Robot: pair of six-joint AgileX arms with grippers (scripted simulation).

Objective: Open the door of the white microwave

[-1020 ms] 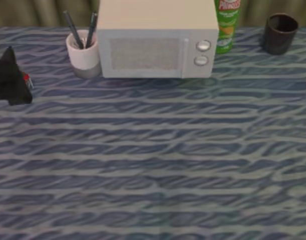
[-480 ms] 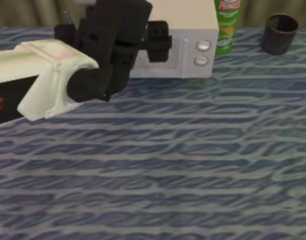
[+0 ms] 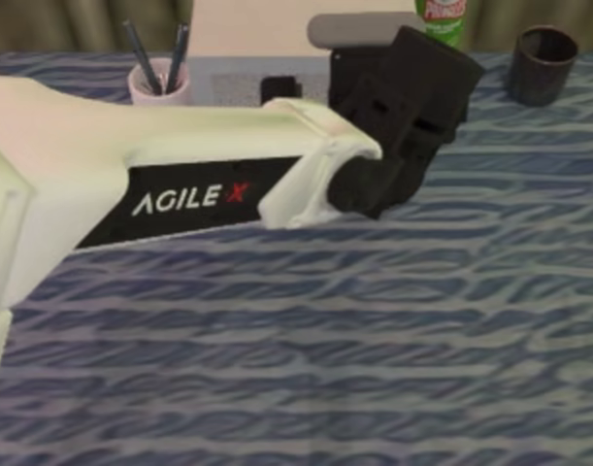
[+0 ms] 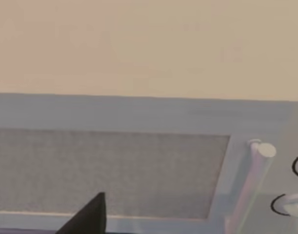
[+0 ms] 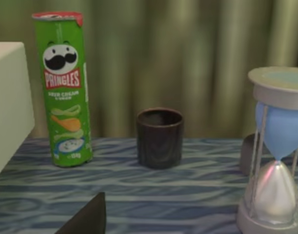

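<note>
- My left arm (image 3: pixel 131 184) reaches across the patterned table (image 3: pixel 374 340) from the near left toward the far centre, covering most of the appliance front in the top view.
- The left gripper (image 3: pixel 403 107) sits at the front of the white microwave (image 3: pixel 247 24), on its right side; I cannot tell whether its fingers are spread or pressed together.
- The left wrist view looks straight at the door (image 4: pixel 109 170), which lies flush and closed, its grey mesh window filling the panel. A vertical bar handle (image 4: pixel 251 185) stands along the door's right edge, with the edges of two knobs (image 4: pixel 290 202) just beyond it.
- The microwave stands at the far centre of the table.
- A pen cup (image 3: pixel 160 83) stands just left of it.
- A green Pringles can (image 5: pixel 66 87) stands just right of it, a dark cup (image 5: pixel 159 138) further right.
- The right wrist view also shows an hourglass (image 5: pixel 278 151) at the right.
- My right arm is out of the top view; one dark fingertip (image 5: pixel 85 219) shows in its own wrist view, so I cannot tell its state.
</note>
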